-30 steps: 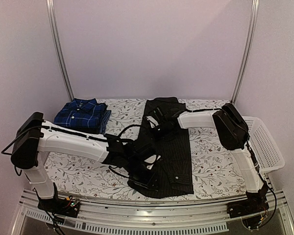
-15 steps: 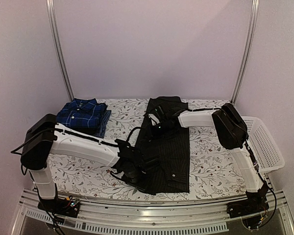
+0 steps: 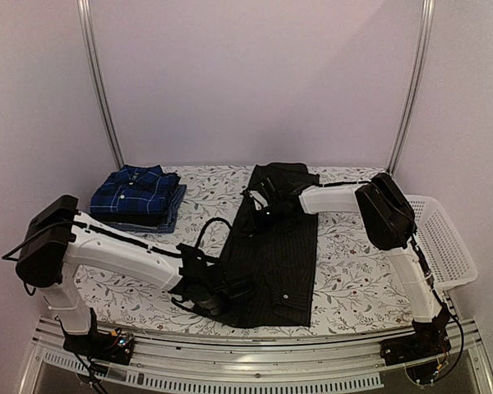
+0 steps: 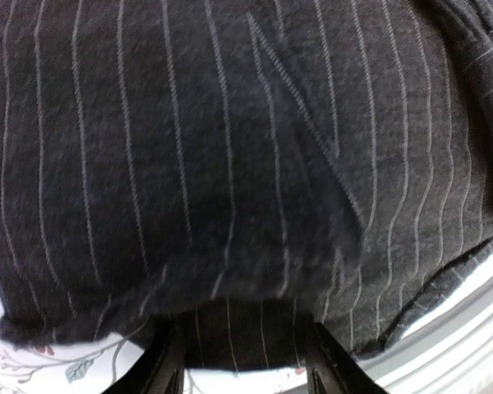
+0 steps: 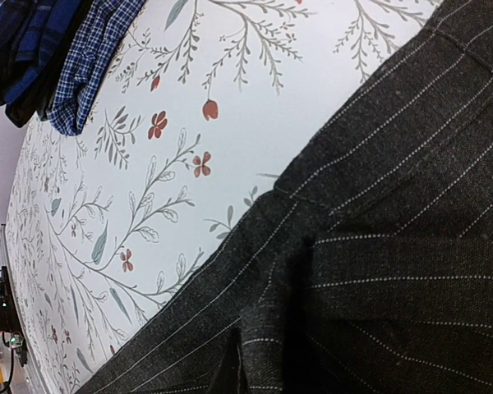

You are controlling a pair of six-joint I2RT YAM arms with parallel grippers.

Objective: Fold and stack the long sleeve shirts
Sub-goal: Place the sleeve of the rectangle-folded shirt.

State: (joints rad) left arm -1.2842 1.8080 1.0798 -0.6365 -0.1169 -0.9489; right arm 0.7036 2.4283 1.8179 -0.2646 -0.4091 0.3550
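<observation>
A black pinstriped long sleeve shirt [image 3: 283, 246] lies lengthwise on the middle of the floral table, collar at the far end. My left gripper [image 3: 212, 300] is at its near left hem. In the left wrist view the shirt [image 4: 230, 164] fills the frame, lies between my fingers [image 4: 166, 365] and hides their tips. My right gripper [image 3: 259, 207] is at the shirt's far left edge. In the right wrist view a fold of the shirt [image 5: 394, 246] is pinched beside one dark finger [image 5: 234, 373]. A folded blue plaid shirt [image 3: 137, 195] tops a small stack at the far left.
A white mesh basket [image 3: 444, 238] hangs off the table's right edge. The floral tablecloth [image 3: 353, 271] shows on both sides of the shirt. A metal rail [image 3: 255, 361] runs along the near edge. The plaid stack also shows in the right wrist view [image 5: 74, 66].
My left gripper has moved toward the near left with the shirt's hem, and the bunched lower part has spread flatter. The right arm has barely moved.
</observation>
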